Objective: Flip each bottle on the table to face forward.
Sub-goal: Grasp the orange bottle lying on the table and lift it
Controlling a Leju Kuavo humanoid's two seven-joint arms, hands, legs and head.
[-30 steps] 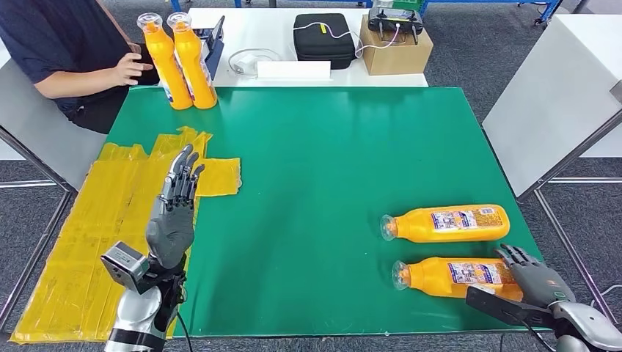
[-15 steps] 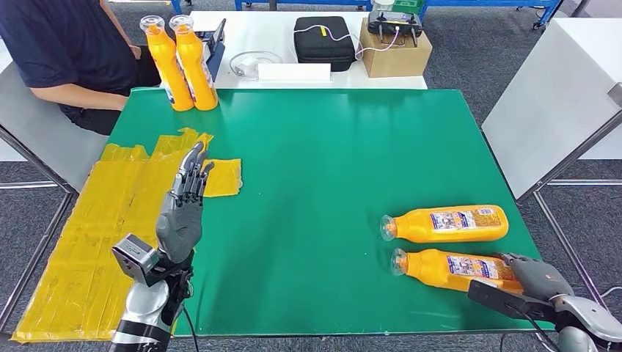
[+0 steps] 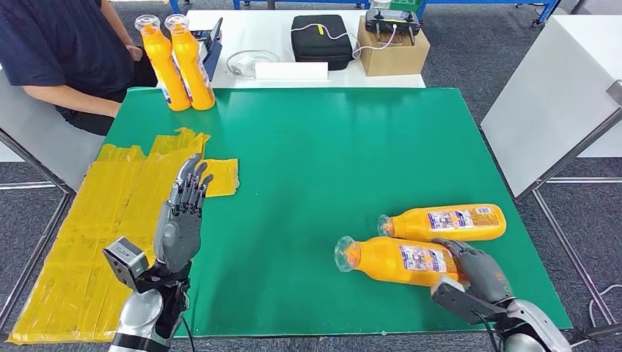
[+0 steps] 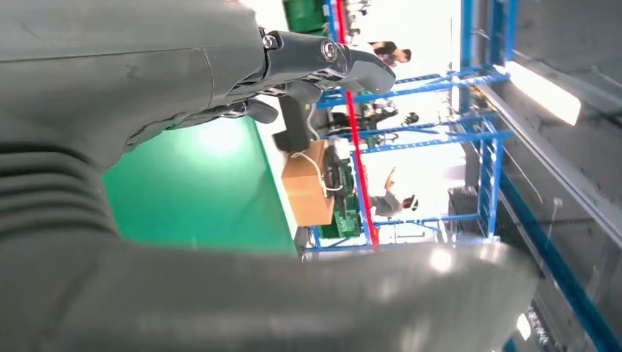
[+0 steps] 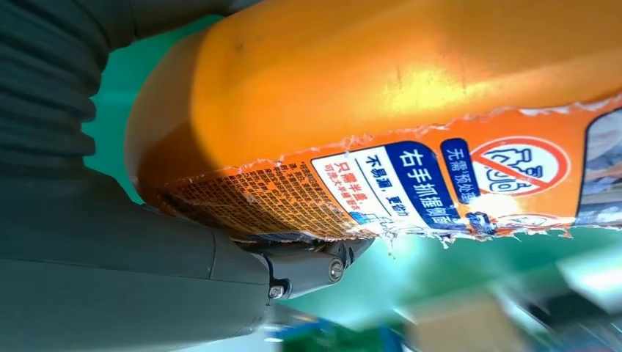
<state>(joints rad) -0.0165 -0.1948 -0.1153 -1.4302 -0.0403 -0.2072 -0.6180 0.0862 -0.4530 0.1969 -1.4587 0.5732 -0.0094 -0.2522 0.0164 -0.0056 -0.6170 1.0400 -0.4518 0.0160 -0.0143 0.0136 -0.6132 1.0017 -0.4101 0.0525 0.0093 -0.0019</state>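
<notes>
Right hand point(image 3: 480, 273) grips the base of the near orange plastic bottle point(image 3: 400, 260), lifted just off the green table point(image 3: 330, 161) beside a second orange bottle point(image 3: 444, 222); right wrist view adds its torn label point(image 5: 411, 187); left hand point(image 3: 182, 213) raised, fingers spread, holding nothing.

Silver forearms end in a dark grey left hand point(image 3: 182, 220) and right hand point(image 3: 480, 273), ribbed grey covers, screws at the knuckles.

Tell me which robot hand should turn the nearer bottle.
The right robot hand: it already grips that orange bottle at its base, while the left robot hand hangs open over the yellow sheet.
</notes>
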